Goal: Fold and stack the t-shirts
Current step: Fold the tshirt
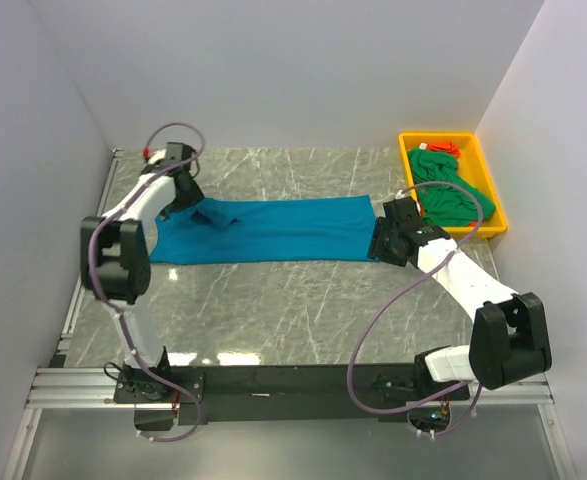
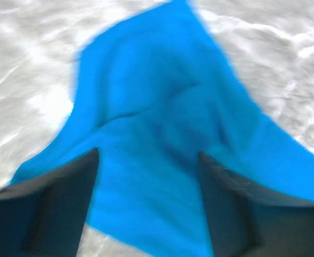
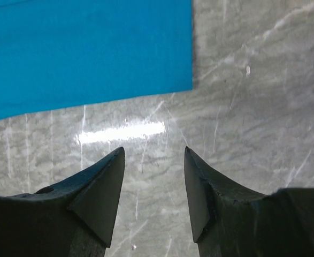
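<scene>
The teal-blue t-shirt [image 1: 273,230] lies spread flat across the middle of the marble table, folded into a long strip. My left gripper [image 1: 193,203] is open over its left end. In the left wrist view the gripper [image 2: 148,152] hangs with its jaws wide apart above a blurred blue sleeve flap [image 2: 162,107]. My right gripper [image 1: 381,240] is open and empty just off the shirt's right edge. In the right wrist view the gripper [image 3: 153,149] is over bare marble, with the shirt's corner [image 3: 92,53] ahead of it. The bright green t-shirt [image 1: 451,190] and a red-orange piece [image 1: 443,148] lie in the bin.
A yellow plastic bin [image 1: 488,175] stands at the back right against the right wall. White walls close in the table on the left, back and right. A black rail [image 1: 293,380] with the arm bases runs along the near edge.
</scene>
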`<action>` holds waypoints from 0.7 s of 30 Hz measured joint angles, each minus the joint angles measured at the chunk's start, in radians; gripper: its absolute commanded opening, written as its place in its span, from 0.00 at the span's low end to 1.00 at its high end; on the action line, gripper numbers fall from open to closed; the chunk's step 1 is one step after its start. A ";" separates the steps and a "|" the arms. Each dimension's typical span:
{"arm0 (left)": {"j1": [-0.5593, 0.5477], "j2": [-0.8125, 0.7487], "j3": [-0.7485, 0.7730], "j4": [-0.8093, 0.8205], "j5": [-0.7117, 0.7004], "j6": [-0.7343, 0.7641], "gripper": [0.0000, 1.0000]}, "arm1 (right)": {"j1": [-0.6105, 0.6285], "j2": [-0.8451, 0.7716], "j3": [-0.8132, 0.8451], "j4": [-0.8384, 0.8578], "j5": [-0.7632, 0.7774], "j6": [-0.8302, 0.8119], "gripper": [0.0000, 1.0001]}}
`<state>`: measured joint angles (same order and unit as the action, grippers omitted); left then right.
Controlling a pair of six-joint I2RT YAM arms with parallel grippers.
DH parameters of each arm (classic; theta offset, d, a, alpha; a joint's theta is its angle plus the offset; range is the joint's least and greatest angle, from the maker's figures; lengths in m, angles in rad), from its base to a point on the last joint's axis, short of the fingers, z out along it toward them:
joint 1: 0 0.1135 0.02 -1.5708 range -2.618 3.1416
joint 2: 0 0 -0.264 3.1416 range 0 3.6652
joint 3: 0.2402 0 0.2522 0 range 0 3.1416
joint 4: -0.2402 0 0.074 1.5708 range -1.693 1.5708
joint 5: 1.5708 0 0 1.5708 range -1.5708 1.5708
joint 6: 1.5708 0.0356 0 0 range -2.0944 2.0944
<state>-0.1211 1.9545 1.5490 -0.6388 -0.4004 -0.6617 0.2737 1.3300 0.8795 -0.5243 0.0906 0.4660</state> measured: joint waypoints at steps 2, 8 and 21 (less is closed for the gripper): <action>0.034 -0.075 -0.067 -0.003 0.004 -0.015 0.89 | -0.009 0.011 0.002 0.013 -0.006 0.001 0.55; 0.118 -0.338 -0.280 -0.005 0.011 -0.061 0.89 | -0.090 0.029 -0.004 0.058 -0.072 0.035 0.56; 0.214 -0.419 -0.500 -0.005 0.119 -0.150 0.83 | -0.214 0.142 -0.056 0.188 -0.253 0.172 0.57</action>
<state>0.0933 1.5352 1.0489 -0.6434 -0.2813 -0.8120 0.0593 1.4719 0.8230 -0.3359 -0.1623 0.6384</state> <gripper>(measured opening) 0.841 0.573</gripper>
